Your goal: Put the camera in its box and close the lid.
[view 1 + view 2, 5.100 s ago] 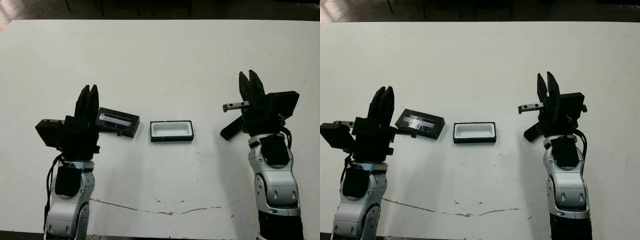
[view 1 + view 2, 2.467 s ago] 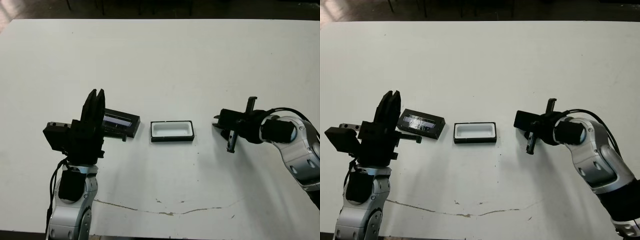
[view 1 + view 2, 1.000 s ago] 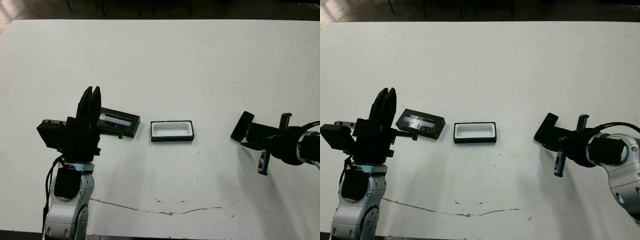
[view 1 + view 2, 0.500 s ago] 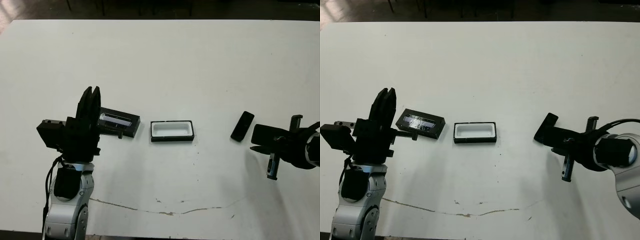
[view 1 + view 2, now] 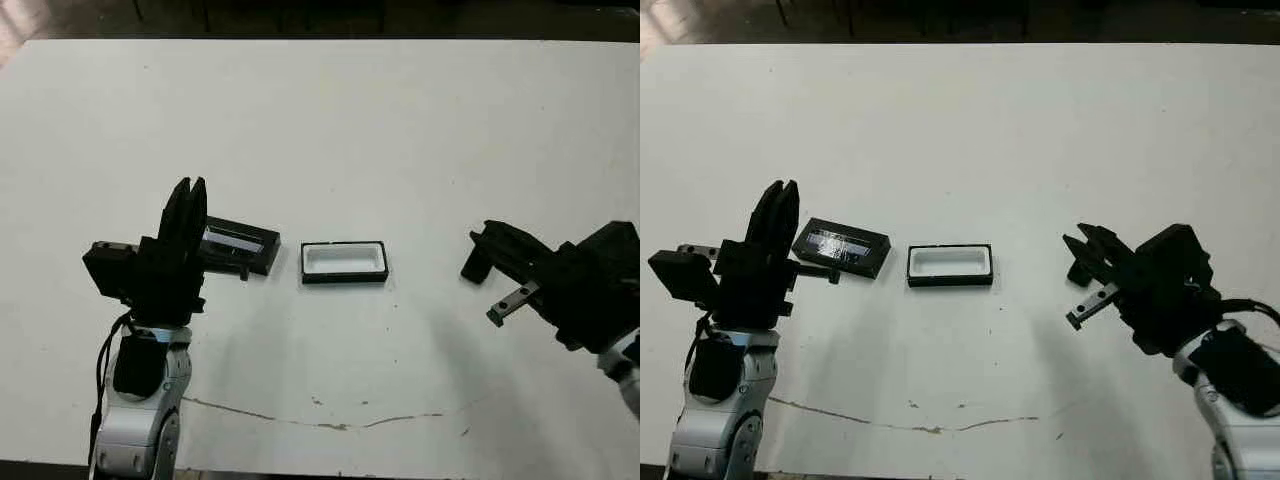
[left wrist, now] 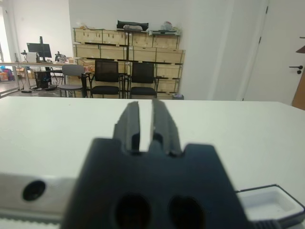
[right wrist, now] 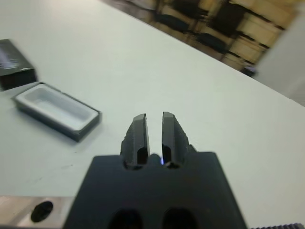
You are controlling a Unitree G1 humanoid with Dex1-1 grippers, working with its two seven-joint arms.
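Two arms: the left arm (image 5: pixel 140 400) rises from the near left edge of the bench (image 5: pixel 350 130); the right one comes in low from the near right corner.
Near mark: a thin brownish crack line (image 5: pixel 330 424) runs across the bench by its near edge.
Left tool (image 5: pixel 191 184): upright, fingers pointing away from the robot with only a slim slit between them – nothing in it.
Right tool (image 5: pixel 1076 236): lying low and aimed left toward the middle of the bench; its wrist view shows the two fingers (image 7: pixel 139 136) parallel with a narrow gap, gripping nothing that can be made out. A small silver bracket (image 5: pixel 510 302) sticks out of its near side.
Camera (image 5: pixel 1076 271): flat on the bench at the right, well apart from the box; just its near end shows, the rest is hidden under the right tool's fingers. The fingers do not touch it.
Box (image 5: pixel 343 277): at mid-bench, open, its white lining bare, long side running left to right.
Lid (image 5: pixel 255 252): flat on the bench just left of the box, slightly askew, shiny strip up – its left end is covered by the left tool.
Far side: past the bench edge, the left wrist view shows black chairs (image 6: pixel 107 76) before shelves of wooden crates (image 6: pixel 143 50).
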